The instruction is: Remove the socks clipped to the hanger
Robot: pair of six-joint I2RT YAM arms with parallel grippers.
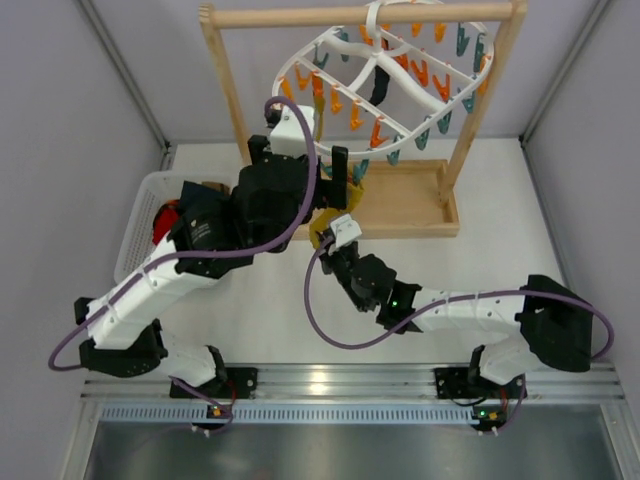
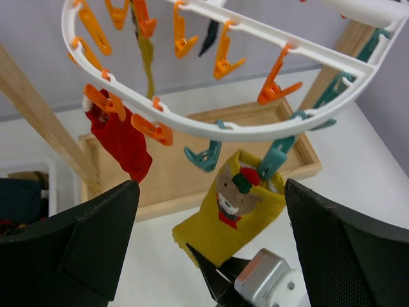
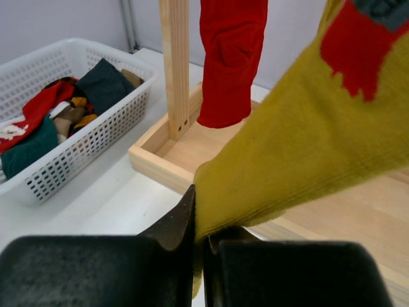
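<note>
your right claw [image 3: 201,233] is clamped fully shut on the bottom edge of the yellow sock [image 3: 307,147], with the knit pinched between its two black fingers. that sock has a bear motif and hangs from a teal clip [image 2: 275,160] on the near rim of the hanger [image 2: 211,126]. the clip's hold on the top of the sock is not yet released.

your left claw [image 2: 211,188] is spread as wide as it goes and holds nothing. it hovers just near of the hanger's rim, its fingers on either side of the yellow sock without touching it.

the hanger hangs tilted by its hook from the top bar of the wooden rack [image 1: 360,15], at the far middle of the table [image 1: 500,260]. orange and teal clips dangle all round the white oval ring.

a red sock [image 2: 121,144] is also clipped on, held by an orange clip [image 2: 102,99] to the left of the yellow one, beside the rack's left post.

a white basket [image 3: 89,144] sits on the table left of the rack, with red, dark and green socks lying in it.
</note>
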